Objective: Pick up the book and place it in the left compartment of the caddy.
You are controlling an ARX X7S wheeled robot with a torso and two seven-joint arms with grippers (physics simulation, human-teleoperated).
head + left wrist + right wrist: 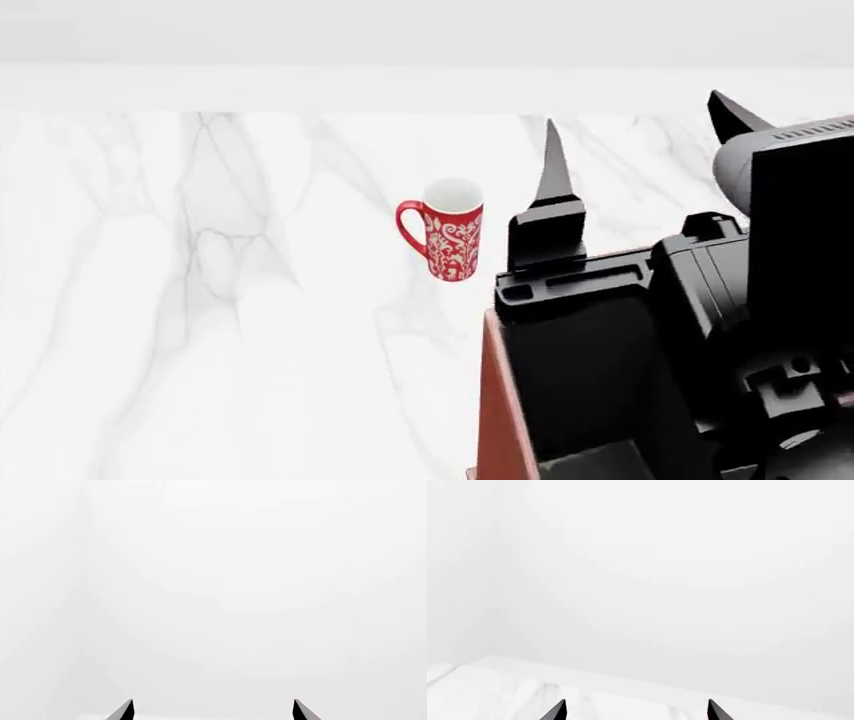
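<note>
Head view: white marbled desk (200, 330); red-and-white patterned mug (447, 240) upright at frame centre, handle to the left. Right claw (634, 150) raised at upper right, fingers spread apart, empty. Reddish-brown caddy (497, 420) edge at lower centre, mostly hidden behind the arm. Book not visible in any view. Left wrist view: left claw (212, 711) tips apart at bottom edge, facing blank white. Right wrist view: fingertips apart above the desk edge.

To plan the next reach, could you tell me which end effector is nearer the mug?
Right: the right end effector is beside the mug; the left end effector is outside the head view.
</note>
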